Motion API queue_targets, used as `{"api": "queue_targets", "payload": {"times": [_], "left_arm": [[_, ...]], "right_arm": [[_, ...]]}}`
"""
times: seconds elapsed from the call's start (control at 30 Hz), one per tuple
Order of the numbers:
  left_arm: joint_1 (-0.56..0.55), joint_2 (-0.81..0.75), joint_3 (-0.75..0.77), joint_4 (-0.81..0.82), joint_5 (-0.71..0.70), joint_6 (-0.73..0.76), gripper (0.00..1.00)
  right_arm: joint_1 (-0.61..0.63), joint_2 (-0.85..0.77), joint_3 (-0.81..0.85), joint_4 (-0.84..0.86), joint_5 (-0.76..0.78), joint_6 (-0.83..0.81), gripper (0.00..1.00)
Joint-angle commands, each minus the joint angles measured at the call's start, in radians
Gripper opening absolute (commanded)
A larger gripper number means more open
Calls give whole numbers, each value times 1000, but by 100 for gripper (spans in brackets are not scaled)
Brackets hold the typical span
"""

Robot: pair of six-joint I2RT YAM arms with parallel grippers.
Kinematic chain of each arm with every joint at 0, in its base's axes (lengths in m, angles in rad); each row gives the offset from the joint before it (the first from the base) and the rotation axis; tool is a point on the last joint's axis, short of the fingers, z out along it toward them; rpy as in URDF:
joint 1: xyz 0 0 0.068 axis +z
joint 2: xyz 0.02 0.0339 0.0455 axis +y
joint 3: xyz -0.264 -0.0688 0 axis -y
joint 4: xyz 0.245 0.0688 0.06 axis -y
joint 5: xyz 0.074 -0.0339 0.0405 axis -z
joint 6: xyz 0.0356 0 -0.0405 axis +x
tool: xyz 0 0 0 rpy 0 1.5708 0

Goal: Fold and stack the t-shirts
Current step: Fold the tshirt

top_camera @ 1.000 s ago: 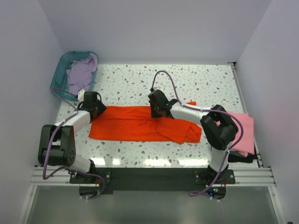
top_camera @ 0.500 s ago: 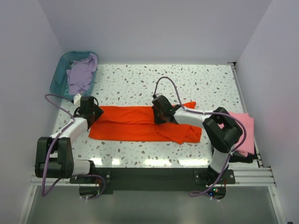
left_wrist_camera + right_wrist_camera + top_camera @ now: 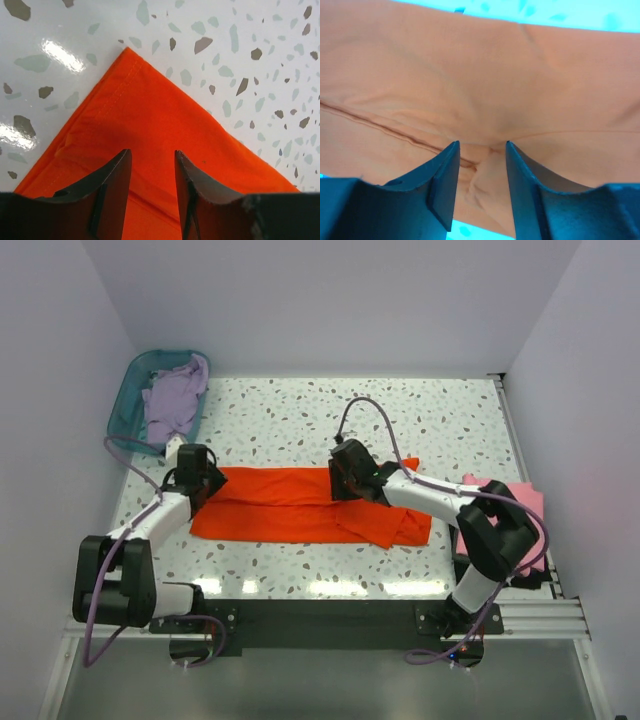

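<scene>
We see the orange-red t-shirt lying flat on the desk, folded into a long band. Its long axis runs left to right across the near half of the desk. The left end is squared off. The right end is bulkier, with a folded flap and a small tip of cloth pointing toward the far side.

The left hand sits over the far left corner of the band. In the left wrist view that hemmed corner points away from the hand, and the 2 fingers stand apart with orange cloth showing in the gap and nothing pinched between them. The right hand is low over the far edge of the band, a little right of its middle. Its 2 fingers are also parted above a crease in the cloth and grip nothing.

Beyond the far edge of the band the speckled desk shows bare up to the back wall. A narrower bare strip runs between the near edge of the band and the arm bases.

The pink t-shirt lies at the right edge of the desk, partly hidden by the right arm. The lavender t-shirt lies bunched in the teal basket at the far left corner, draped over its rim
</scene>
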Motion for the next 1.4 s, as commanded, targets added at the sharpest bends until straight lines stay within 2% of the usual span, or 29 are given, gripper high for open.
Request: {"api": "queue_targets", "payload": {"times": [0.0,0.1,0.17,0.3,0.4,0.57,0.77,0.9,1.07,1.13,1.23,1.27,1.37], "left_arm": [[-18,15,-44,19,-33,-1,42],[-18,33,-72,-7,-87,-30,35],[-18,58,-89,-38,-140,-54,34],[-18,61,-129,-75,-185,-119,32],[-18,32,-157,-56,-176,-122,33],[-18,22,-105,-44,-125,-53,35],[-29,21,-152,-18,-116,-67,33],[-50,-14,-219,2,-98,-102,29],[-176,-88,-258,-13,-84,-194,29],[-240,-76,-260,-19,-69,-224,29],[-345,-56,-260,-27,-55,-278,28],[-374,-51,-261,-33,-53,-297,29],[-513,-31,-266,-65,-47,-393,29]], "right_arm": [[-10,-129,15,-71,150,73,46],[-44,-178,-60,-93,176,113,52],[-65,-217,-106,-92,157,139,57],[-137,-238,-206,-66,100,158,57],[-168,-235,-238,-56,66,167,57],[-196,-223,-255,-69,64,199,58],[-258,-105,-223,-43,28,219,59],[-323,29,-82,-52,-14,170,58],[-366,263,197,-167,9,49,58],[-367,398,458,-255,49,-17,59],[-369,547,674,-368,32,-104,59],[-369,631,806,-406,22,-124,59],[-369,772,1011,-441,24,-207,59]]}}
